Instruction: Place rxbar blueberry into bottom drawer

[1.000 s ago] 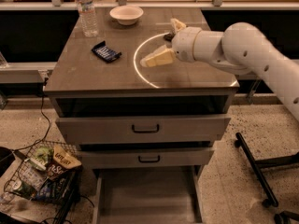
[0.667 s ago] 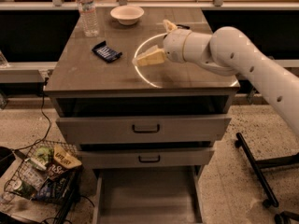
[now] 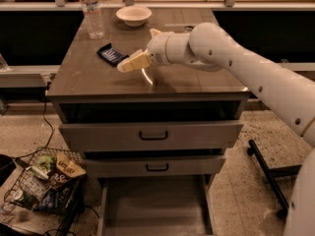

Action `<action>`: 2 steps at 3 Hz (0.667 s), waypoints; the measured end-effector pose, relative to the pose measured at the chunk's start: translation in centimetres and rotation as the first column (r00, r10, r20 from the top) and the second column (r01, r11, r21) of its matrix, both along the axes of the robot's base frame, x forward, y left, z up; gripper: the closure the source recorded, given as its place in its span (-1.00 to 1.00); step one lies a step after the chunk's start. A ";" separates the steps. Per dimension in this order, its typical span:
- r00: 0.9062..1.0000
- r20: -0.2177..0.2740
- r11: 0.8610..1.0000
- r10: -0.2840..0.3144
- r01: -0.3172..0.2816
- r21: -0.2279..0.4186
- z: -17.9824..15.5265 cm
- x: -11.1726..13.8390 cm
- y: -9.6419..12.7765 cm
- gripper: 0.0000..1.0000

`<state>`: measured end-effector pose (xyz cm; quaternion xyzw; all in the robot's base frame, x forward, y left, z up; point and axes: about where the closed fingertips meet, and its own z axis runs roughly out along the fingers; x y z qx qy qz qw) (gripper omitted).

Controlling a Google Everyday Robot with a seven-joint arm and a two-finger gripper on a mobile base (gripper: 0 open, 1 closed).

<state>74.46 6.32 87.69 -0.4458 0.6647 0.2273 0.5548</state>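
On the counter (image 3: 88,80), toward its left side, the rxbar blueberry (image 3: 109,54) lies flat in its dark blue wrapper, set at an angle to the counter edges. Just to its right is the gripper (image 3: 137,49), carried on a white arm (image 3: 231,58) that reaches in from the right side. Its tan fingers (image 3: 133,61) stand apart and hold nothing; the nearer one points down and left, its tip close beside the bar's right end, and contact between the two cannot be determined. Behind the bar, a clear water bottle (image 3: 92,11) stands upright near the rear left corner, and a pale bowl (image 3: 134,14) sits to its right. Below the counter, two upper drawers (image 3: 197,134) present grey fronts with dark handles. Beneath them, the bottom drawer (image 3: 155,205) is pulled out, its flat grey floor exposed. A wire basket (image 3: 44,186) holding snack packets rests on the floor to the cabinet's left.
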 end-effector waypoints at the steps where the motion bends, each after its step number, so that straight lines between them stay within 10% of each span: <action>1: 0.998 -0.067 1.000 0.012 -0.013 -0.016 -1.4 0.6 2.4 -1.00; 2: 0.995 -0.097 1.000 0.018 -0.019 -0.012 -2.0 1.2 3.6 -1.00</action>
